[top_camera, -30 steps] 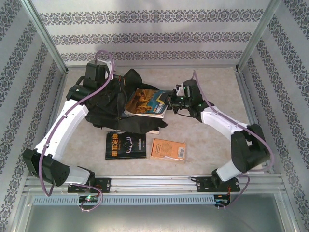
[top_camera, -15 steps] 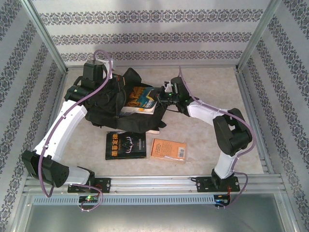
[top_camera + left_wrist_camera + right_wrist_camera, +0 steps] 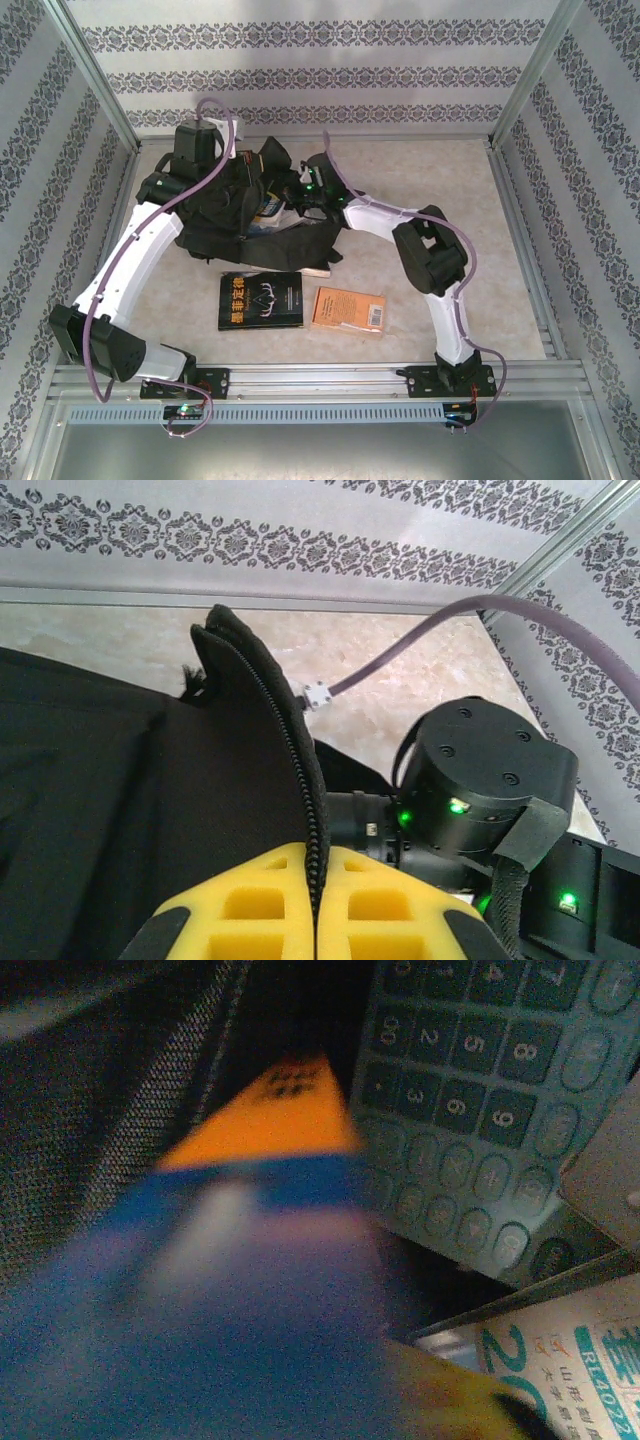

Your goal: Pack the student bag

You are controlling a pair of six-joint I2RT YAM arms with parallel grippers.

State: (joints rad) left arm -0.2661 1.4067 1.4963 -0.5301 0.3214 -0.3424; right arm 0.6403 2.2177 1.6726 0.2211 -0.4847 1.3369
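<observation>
The black student bag [image 3: 215,228] lies at the back left of the table. My left gripper [image 3: 243,185] holds its opening up: in the left wrist view the yellow fingers [image 3: 250,905] are shut on the bag's zipper edge [image 3: 290,750]. My right gripper [image 3: 292,196] reaches into the mouth of the bag. A blue and orange book [image 3: 250,1260] lies blurred right before the right wrist camera, inside the dark bag [image 3: 130,1090]; from above a small strip of the book [image 3: 268,210] shows. Whether the right jaws still hold it is unclear.
Inside the bag lie a grey calculator [image 3: 480,1090] and a printed white box [image 3: 570,1355]. On the table in front of the bag lie a black-covered book [image 3: 260,300] and an orange book [image 3: 348,310]. Patterned walls close in three sides.
The right arm has stretched left and carried the blue and orange book from the bag's right side into its opening; most of the book is now hidden. The left gripper kept its hold.
</observation>
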